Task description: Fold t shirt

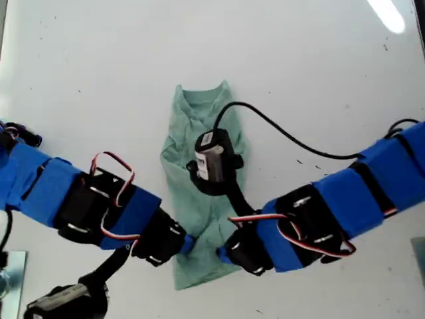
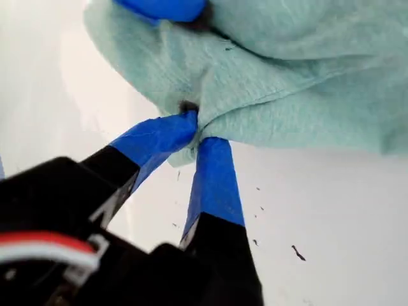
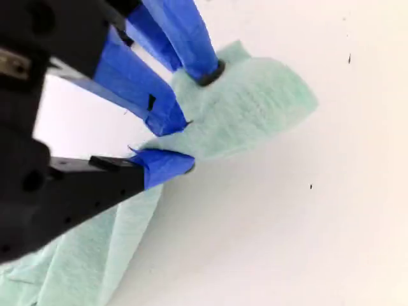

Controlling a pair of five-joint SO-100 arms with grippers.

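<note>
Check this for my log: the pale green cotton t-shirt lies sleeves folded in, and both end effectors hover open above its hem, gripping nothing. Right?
Not quite. The pale green cotton t-shirt does lie narrowed on the white table, but both wrist views show my first end effector and my second end effector shut on the cloth near its hem, not open.

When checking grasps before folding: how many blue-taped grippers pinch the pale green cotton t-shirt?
2. My first gripper and my second gripper each pinch the t-shirt near its hem end, close together.

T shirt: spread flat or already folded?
Partly folded. The t shirt lies as a narrow strip, sleeves tucked in, collar away from the arms. My first gripper and my second gripper pinch its lower part.
</note>
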